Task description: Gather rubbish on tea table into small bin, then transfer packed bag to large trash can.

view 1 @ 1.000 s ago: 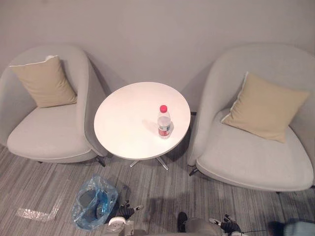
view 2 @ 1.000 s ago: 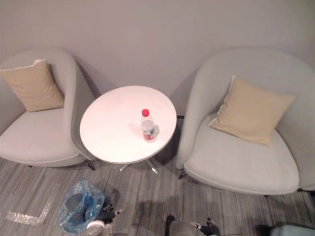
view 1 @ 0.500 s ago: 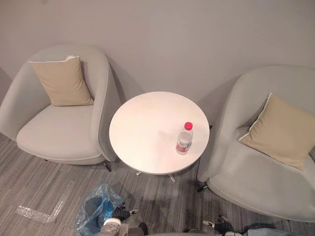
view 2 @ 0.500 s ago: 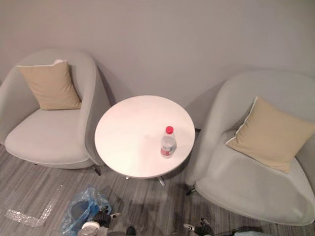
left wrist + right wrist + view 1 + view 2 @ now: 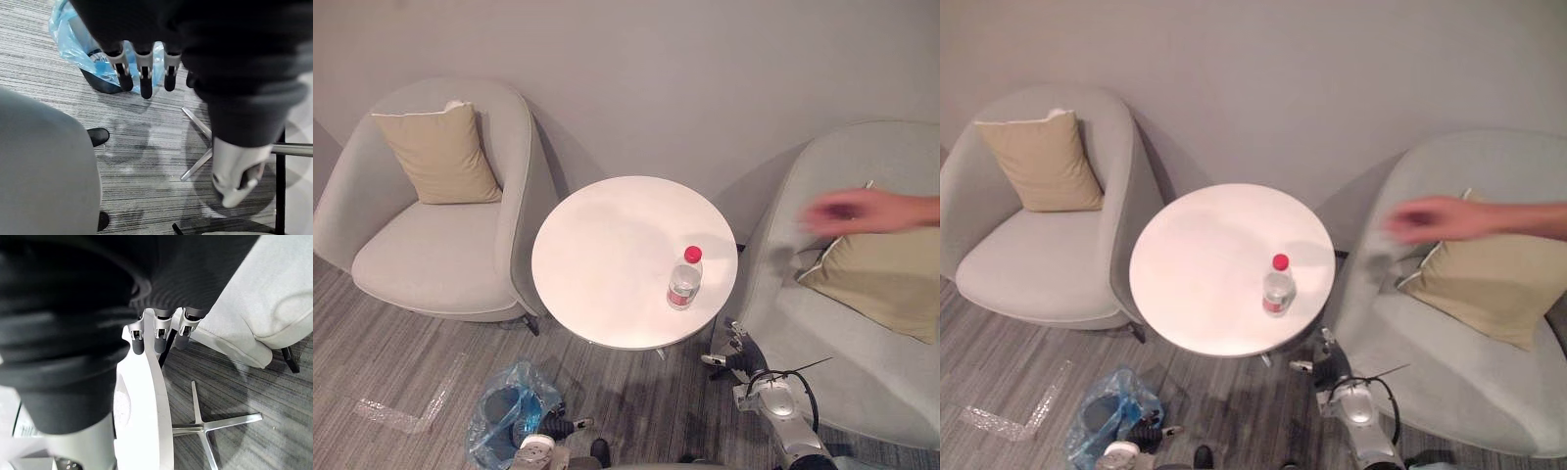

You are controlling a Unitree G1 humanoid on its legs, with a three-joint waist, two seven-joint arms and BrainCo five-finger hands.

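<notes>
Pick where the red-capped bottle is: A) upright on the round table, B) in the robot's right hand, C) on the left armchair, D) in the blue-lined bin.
A: the bottle stands upright on the white table, toward its right edge.

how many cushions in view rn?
2. One cushion leans on the back of the left armchair. The second cushion lies in the right armchair, its top crossed by a person's arm. No others seem hidden.
</notes>
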